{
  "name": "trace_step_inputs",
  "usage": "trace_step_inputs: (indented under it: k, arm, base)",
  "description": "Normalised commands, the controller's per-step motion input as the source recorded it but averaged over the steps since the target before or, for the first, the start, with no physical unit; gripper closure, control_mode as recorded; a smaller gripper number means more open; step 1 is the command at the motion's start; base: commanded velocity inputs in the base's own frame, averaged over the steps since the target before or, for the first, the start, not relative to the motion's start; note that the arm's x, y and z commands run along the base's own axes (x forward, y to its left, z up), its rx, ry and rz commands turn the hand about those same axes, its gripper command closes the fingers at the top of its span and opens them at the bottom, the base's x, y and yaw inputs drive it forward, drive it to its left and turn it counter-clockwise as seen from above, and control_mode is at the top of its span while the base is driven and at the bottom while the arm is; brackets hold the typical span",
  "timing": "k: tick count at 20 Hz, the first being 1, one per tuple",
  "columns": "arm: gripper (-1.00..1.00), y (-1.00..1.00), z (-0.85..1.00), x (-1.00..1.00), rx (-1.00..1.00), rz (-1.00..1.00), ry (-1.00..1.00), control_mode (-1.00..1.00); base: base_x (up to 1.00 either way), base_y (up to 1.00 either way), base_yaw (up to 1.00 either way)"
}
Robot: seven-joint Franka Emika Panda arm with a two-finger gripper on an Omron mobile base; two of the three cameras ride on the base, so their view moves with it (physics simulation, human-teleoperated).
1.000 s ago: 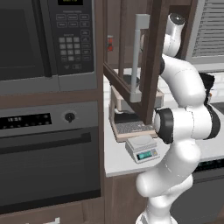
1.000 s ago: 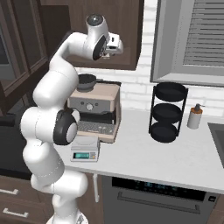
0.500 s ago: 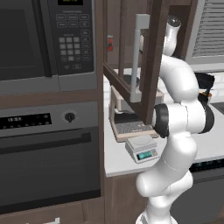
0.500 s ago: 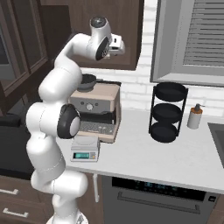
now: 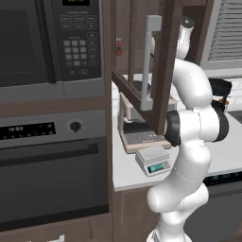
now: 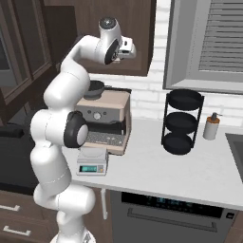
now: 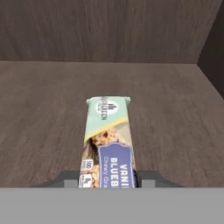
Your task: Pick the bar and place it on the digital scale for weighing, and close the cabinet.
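From the left base view, my arm reaches up into the open cabinet (image 5: 142, 71), whose door stands swung out at twelve o'clock above the digital scale (image 5: 153, 160) on the counter.

From the right base view, my wrist sits high at twelve o'clock, with the scale low at seven o'clock, its platform bare.

In the hand view, the bar (image 7: 108, 144) lies flat on the shelf floor, running from center to six o'clock between my fingertips (image 7: 70, 180). I cannot tell whether my gripper (image 7: 107, 181) is pinching it yet. I judge I should square up across its narrow width, clamp firmly, then lift clear before withdrawing.
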Motion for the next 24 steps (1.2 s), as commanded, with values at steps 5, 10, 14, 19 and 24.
trace_step_inputs:
  k: [5,10,14,19,24]
  arm:
    - [1.00,0.02,-0.08,-0.48,0.00,0.01,-0.13,-1.00]
    - [1.00,0.01,0.00,-1.00,0.00,0.01,-0.18,-1.00]
    - [1.00,0.49,-0.08,-1.00,0.00,0.03,-0.03,-1.00]
    - [1.00,0.15,0.24,-1.00,0.07,0.04,0.00,-1.00]
    - [1.00,-0.01,0.01,-1.00,0.04,0.12,0.02,-1.00]
  base:
    - [0.00,0.00,0.00]
    - [0.00,0.00,0.00]
    - [0.00,0.00,0.00]
    - [0.00,0.00,0.00]
    - [0.00,0.00,0.00]
